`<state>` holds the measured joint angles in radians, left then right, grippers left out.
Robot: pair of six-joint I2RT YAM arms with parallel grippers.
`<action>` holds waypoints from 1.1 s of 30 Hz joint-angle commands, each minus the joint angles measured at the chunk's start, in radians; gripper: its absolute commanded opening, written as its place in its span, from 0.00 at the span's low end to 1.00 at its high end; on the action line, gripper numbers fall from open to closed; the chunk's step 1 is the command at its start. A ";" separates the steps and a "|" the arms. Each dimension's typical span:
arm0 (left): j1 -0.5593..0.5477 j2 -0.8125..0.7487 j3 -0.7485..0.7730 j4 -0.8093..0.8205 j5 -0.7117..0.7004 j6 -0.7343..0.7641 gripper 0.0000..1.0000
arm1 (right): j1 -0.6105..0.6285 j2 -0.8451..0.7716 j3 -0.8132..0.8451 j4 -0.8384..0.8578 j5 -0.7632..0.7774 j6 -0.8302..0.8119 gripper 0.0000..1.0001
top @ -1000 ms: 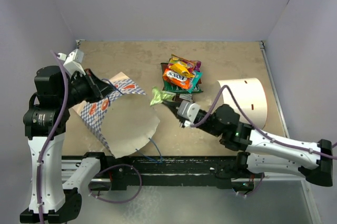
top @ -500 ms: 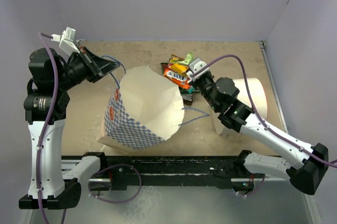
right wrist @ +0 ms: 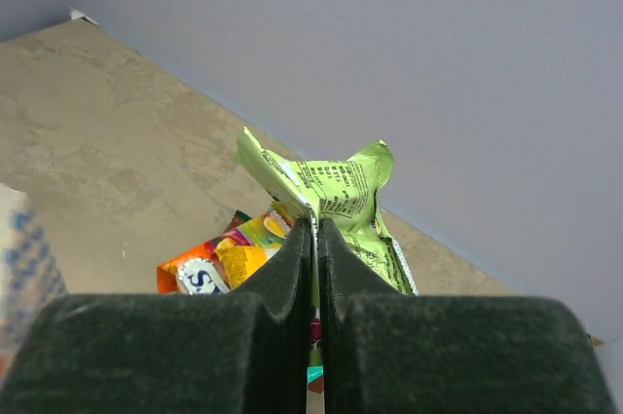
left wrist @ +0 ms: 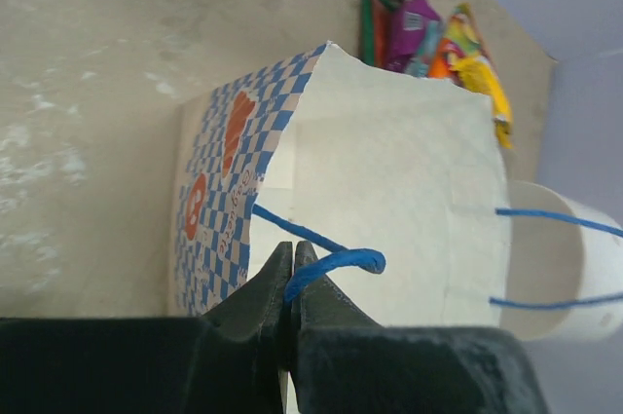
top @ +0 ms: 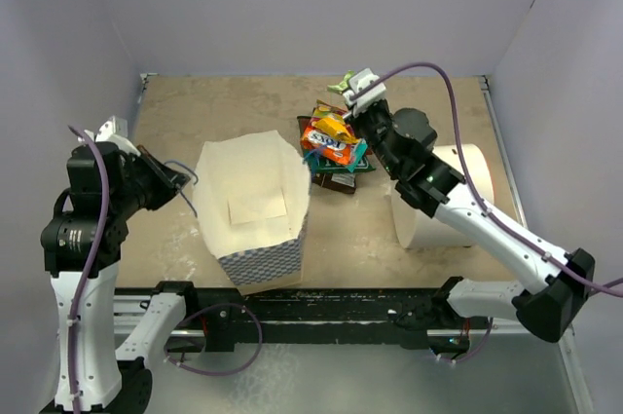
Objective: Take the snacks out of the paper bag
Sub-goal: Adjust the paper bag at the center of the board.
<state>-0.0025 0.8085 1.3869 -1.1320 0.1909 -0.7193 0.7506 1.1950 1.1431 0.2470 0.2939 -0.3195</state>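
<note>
- Lighting: even, diffuse, moderately bright, from overhead; no glare.
- Shadows: soft and faint, beside the paper bag [top: 268, 260] on the surface [top: 234, 112].
- Focus: top view sharp; left tool [left wrist: 292, 256] and right tool [right wrist: 316, 229] dark, slightly soft near the lens.

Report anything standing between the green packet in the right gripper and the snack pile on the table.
Nothing visible does. The right gripper, shut on the green packet, hangs by the snack pile with only air between. The paper bag stands off to its left, the white cylinder to its right.
</note>
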 commanded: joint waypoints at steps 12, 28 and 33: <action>-0.002 0.149 0.069 -0.040 -0.321 0.144 0.00 | -0.183 0.249 0.250 -0.234 -0.173 0.058 0.00; 0.031 0.309 0.213 0.017 -0.350 0.234 0.01 | -0.235 0.390 0.308 -0.292 -0.354 0.067 0.00; 0.032 0.277 0.158 -0.005 -0.313 0.214 0.09 | -0.235 0.406 0.313 -0.310 -0.345 0.079 0.00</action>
<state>0.0204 1.1213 1.5719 -1.1416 -0.1421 -0.5041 0.5144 1.6020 1.4063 -0.0704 -0.0250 -0.2535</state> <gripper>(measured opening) 0.056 0.018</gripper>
